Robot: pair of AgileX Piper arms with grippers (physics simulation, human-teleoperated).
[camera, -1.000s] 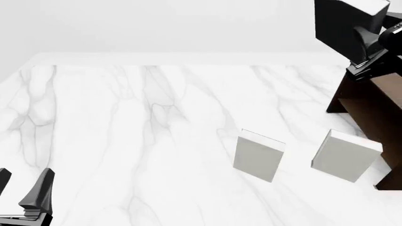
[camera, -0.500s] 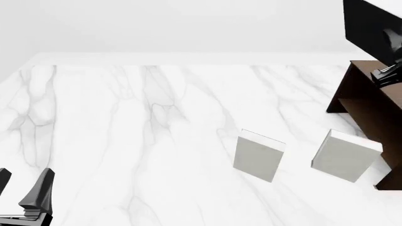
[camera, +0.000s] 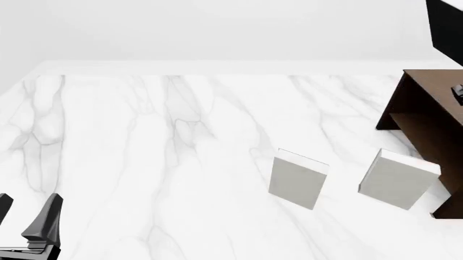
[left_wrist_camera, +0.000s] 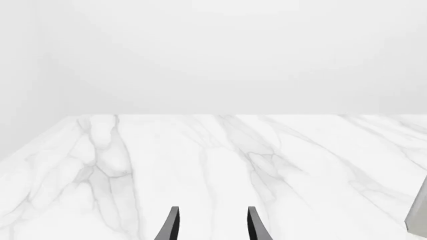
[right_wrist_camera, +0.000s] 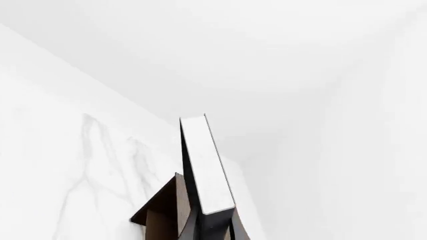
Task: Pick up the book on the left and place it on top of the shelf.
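Book held upright above the shelf

The right gripper clamped the book by one end; its long axis ran straight out from the fingers, over the shelf. The left gripper sat parted, holding nothing.

White marble table with two pale books near right, brown shelf far right.
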